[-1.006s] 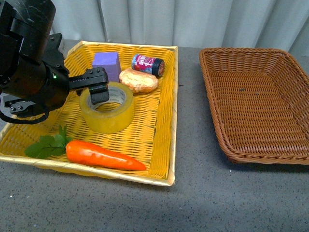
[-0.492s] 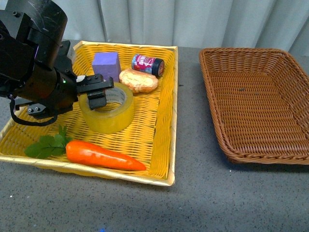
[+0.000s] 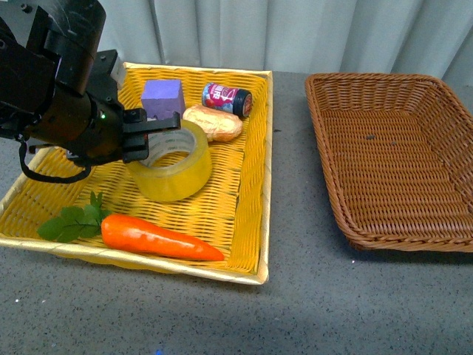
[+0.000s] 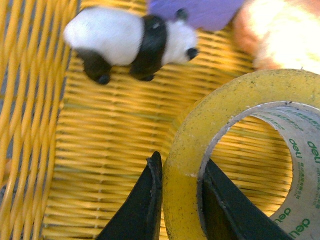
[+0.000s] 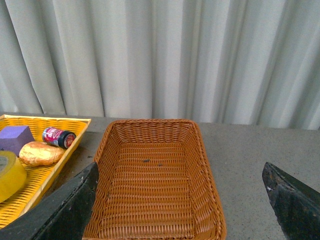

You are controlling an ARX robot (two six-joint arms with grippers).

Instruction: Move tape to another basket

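Note:
The tape (image 3: 174, 166), a wide yellow roll with a white printed core, sits tilted in the bright yellow basket (image 3: 251, 185). My left gripper (image 3: 151, 137) is shut on its left wall, one finger outside and one inside the ring. The left wrist view shows the black fingers (image 4: 145, 205) pinching the tape wall (image 4: 182, 195). The brown wicker basket (image 3: 395, 159) stands empty at the right; it also shows in the right wrist view (image 5: 150, 180). My right gripper (image 5: 180, 200) is open, held back on the near side of the brown basket, out of the front view.
In the yellow basket lie a carrot with green leaves (image 3: 159, 238), a purple block (image 3: 163, 97), a bread roll (image 3: 213, 123), a small red can (image 3: 227, 97) and a panda toy (image 4: 130, 42). Grey tabletop (image 3: 295, 222) separates the baskets. Curtains hang behind.
My left gripper has closed on the tape wall and the roll has tipped and lifted a little on its left side. The arm has shifted slightly right.

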